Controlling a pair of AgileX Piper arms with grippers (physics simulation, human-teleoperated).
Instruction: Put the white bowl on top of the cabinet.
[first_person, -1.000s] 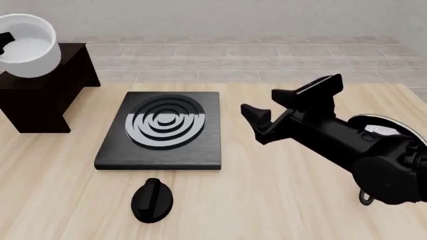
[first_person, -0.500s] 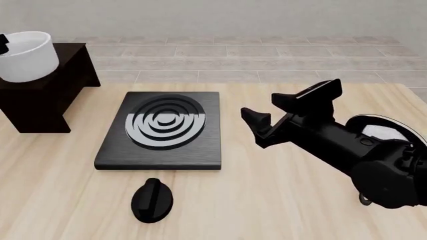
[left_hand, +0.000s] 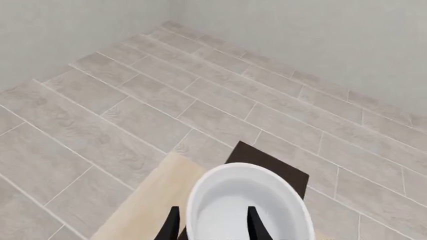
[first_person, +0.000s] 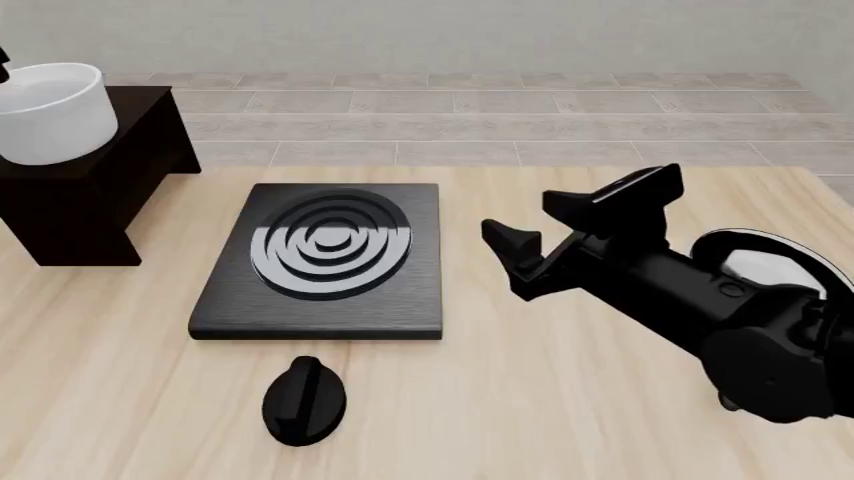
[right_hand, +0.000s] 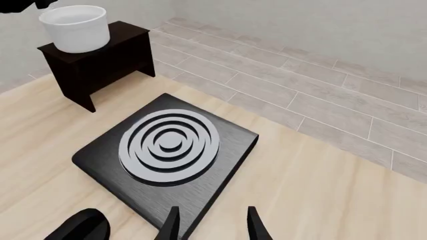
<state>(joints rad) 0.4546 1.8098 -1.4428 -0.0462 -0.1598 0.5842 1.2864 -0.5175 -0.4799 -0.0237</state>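
A pale wooden table (first_person: 534, 420) is seen, with a grey tiled floor (first_person: 534, 130) beyond its far edge and a plain light wall (first_person: 467, 30) behind that. At the table's far left the cabinet (first_person: 94, 190) stands, and the bowl (first_person: 51, 112) sits upright on its flat top, near the left side of that top. The left tool (left_hand: 212, 225) is seen with its fingers open above the rim, clear of the bowl (left_hand: 243, 210). The stove plate (first_person: 324, 262) lies flat in the middle of the table, well apart from the cabinet, and a black knob (first_person: 304, 400) lies just in front of it near the table's near edge. The right tool (first_person: 567, 235) is held above bare table to the right of the plate, its fingers spread apart and nothing between them. Bare table is left between plate and cabinet, and to the right of the plate.
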